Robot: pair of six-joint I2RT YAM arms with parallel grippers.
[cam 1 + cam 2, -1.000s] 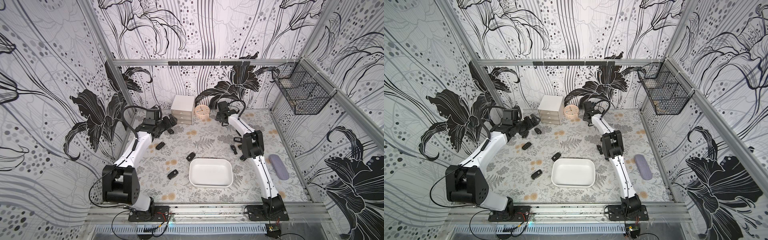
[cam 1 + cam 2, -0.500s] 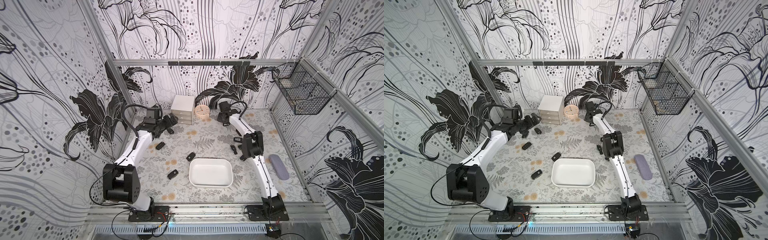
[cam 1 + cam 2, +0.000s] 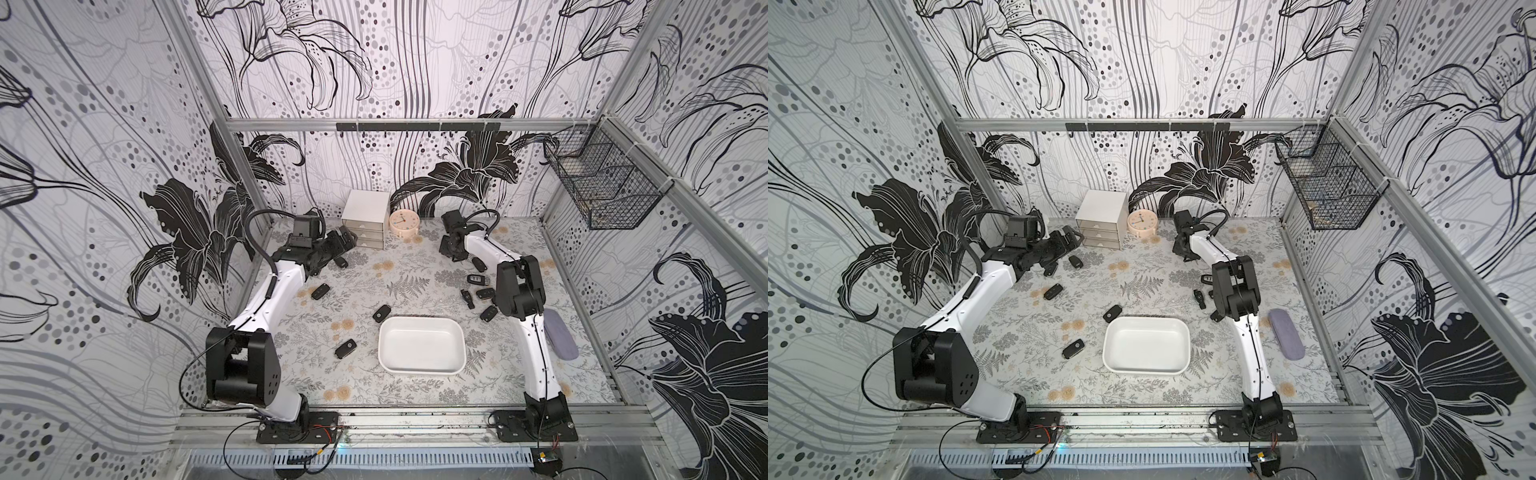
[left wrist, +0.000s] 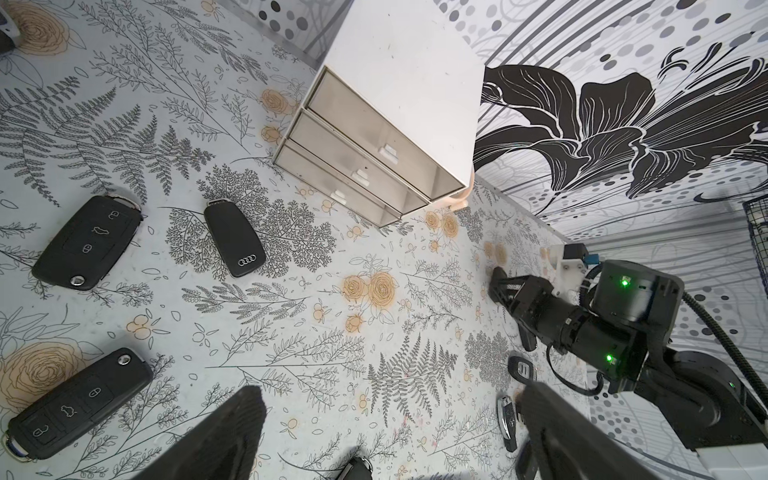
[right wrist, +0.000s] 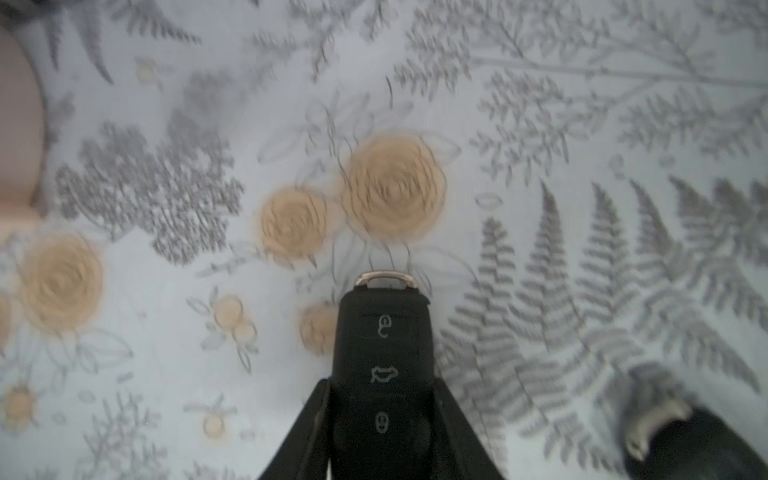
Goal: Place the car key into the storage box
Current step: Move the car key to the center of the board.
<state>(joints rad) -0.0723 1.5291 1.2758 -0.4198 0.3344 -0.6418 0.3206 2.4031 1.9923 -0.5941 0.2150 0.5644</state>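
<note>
The left gripper (image 4: 388,390) hovers at the back left of the table (image 3: 415,266), just beside the drawer cabinet (image 3: 365,208). Its jaws stand wide apart with nothing between them. Farther right, near the clock (image 3: 403,220), the right gripper (image 5: 382,384) is clamped on the car key (image 5: 381,332). The black fob sits between the two fingers (image 5: 307,432), button face toward the wrist camera, with its metal loop past the fingertips. Whether it is clear of the table I cannot tell. The storage box (image 3: 420,345) lies at front centre, well apart from the held key.

Counted, left to right:
- two grippers
- ten loose key fobs (image 4: 235,237) as far as I can make out, five on the left and five clustered on the right, some half hidden
- one cabinet with three drawers
- one clock
- one storage box
- one grey case (image 3: 561,336)
- one wire basket (image 3: 602,187) on the right wall
</note>
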